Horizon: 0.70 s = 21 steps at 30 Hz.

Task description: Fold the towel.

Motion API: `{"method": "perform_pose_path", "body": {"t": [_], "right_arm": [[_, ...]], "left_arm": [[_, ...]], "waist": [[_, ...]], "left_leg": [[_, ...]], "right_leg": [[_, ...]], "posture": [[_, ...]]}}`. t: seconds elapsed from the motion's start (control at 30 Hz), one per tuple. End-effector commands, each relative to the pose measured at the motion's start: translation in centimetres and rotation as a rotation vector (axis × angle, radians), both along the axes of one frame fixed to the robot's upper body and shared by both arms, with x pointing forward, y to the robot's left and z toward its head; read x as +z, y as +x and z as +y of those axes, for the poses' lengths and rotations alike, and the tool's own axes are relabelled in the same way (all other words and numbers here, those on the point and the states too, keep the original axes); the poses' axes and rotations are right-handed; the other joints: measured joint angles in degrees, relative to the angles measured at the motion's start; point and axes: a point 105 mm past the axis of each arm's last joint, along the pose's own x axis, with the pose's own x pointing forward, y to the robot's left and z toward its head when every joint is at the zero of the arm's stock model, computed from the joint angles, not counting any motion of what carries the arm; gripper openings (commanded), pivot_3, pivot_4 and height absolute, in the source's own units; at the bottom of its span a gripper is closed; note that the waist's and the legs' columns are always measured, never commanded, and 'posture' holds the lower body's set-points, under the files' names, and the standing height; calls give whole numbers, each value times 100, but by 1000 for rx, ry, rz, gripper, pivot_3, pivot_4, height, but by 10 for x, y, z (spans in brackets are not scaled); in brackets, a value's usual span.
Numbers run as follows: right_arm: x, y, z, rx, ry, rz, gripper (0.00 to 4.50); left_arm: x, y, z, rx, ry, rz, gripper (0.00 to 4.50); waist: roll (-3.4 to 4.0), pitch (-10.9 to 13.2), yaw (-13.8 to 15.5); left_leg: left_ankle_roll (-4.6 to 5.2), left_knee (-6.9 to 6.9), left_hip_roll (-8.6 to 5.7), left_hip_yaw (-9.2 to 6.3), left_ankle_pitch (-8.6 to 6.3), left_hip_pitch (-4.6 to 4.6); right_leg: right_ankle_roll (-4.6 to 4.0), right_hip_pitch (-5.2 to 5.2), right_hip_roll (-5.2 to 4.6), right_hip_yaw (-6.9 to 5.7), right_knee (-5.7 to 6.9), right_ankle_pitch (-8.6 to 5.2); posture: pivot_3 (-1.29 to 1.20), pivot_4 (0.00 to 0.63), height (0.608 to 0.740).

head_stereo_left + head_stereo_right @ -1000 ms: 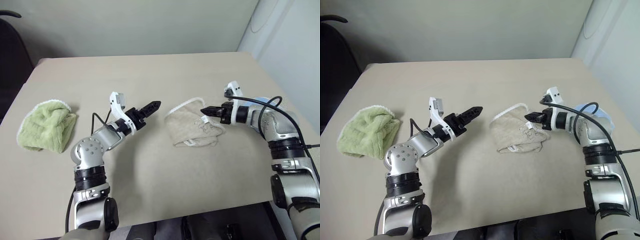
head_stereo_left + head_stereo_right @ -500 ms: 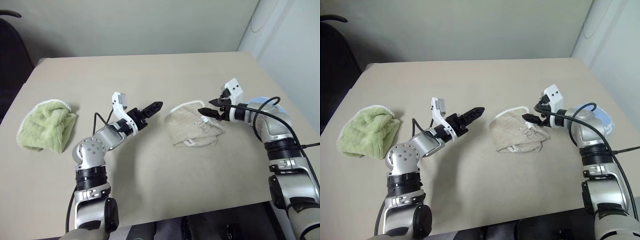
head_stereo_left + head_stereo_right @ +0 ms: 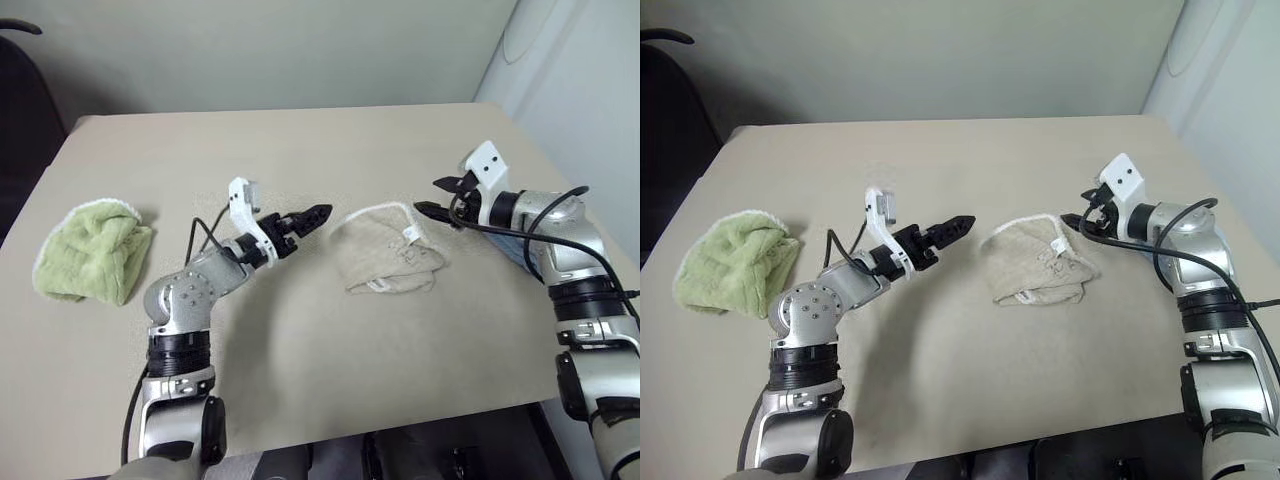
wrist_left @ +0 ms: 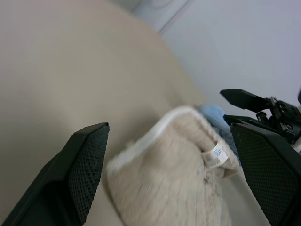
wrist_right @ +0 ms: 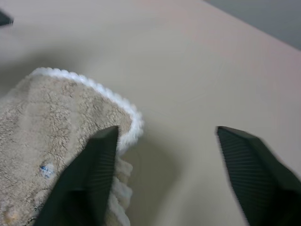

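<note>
towel: bunched mid-table, between both grippers
L gripper: wide, empty, just left of towel
R gripper: fingers apart, empty, by towel's right edge
green towel: far left
blue cloth: right of towel

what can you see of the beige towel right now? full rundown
The beige towel is a terry cloth with white corded edging, a small white tag and a small dark mark with a blue spot. It lies bunched in a rough fold on the tan table, between the two grippers. Nothing grips it; both grippers hover open beside it, apart from it.
</note>
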Motion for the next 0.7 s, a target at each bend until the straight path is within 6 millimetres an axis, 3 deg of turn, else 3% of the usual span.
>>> {"method": "perform_pose_path", "body": {"t": [0.03, 0.23, 0.4, 0.53, 0.7], "right_arm": [[17, -11, 4, 47, 46, -53, 2075], [6, -23, 12, 87, 91, -2, 0], [0, -29, 17, 95, 98, 16, 0], [-17, -29, 22, 89, 76, 37, 0], [-42, -25, 25, 59, 68, 76, 0]], "left_arm": [[18, -5, -7, -23, 28, -125, 3929], [18, -18, -31, -144, 153, -227, 1723], [5, -27, -53, -258, 259, -252, 24], [-25, -18, -74, -311, 421, -201, 24], [-46, 2, -86, -305, 461, -131, 24]], "waist": [[0, 0, 3], [0, 0, 2], [0, 0, -2], [0, 0, 13], [0, 0, 4]], "left_leg": [[0, -1, 0, 0, 0, 0], [0, 0, 0, 0, 0, -2], [0, 1, 0, -1, 0, -3], [1, 3, 1, -3, 0, -2], [5, 9, 1, -3, -2, -3]], "right_leg": [[0, 1, 0, 0, 0, 0], [0, 0, 0, 0, 0, 0], [0, 0, -1, 0, 0, 0], [0, 2, -2, -2, 1, 0], [3, 0, -6, -1, 5, 2]], "posture": [[0, 150, 740], [0, 150, 740], [0, 150, 740], [0, 150, 740], [0, 150, 740]]}}
